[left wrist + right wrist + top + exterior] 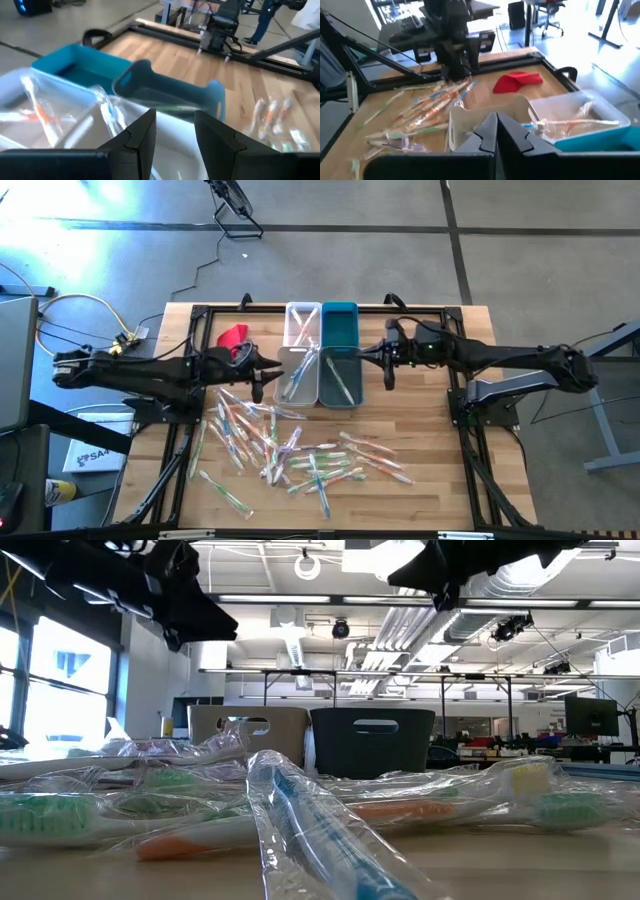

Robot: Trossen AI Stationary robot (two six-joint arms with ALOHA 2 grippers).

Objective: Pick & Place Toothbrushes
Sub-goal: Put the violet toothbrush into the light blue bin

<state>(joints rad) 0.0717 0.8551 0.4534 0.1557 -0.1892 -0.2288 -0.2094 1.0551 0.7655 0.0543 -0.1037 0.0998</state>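
Your right gripper [496, 131] is pinched tight on nothing above the bins [338, 385]. Your left gripper [174, 131] is spread, empty too. Most toothbrushes [290, 450] lie piled on the table [440, 480]. Slippery wrappers could make one slide out.

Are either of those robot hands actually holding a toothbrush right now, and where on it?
No. The right hand is shut over the bins with nothing between its fingers. The left hand is open beside them, gripping nothing. The toothbrushes lie loose on the table.

Red cloth [232, 335], teal bin [339, 323], white bin [303, 324], pale wooden table [430, 470].
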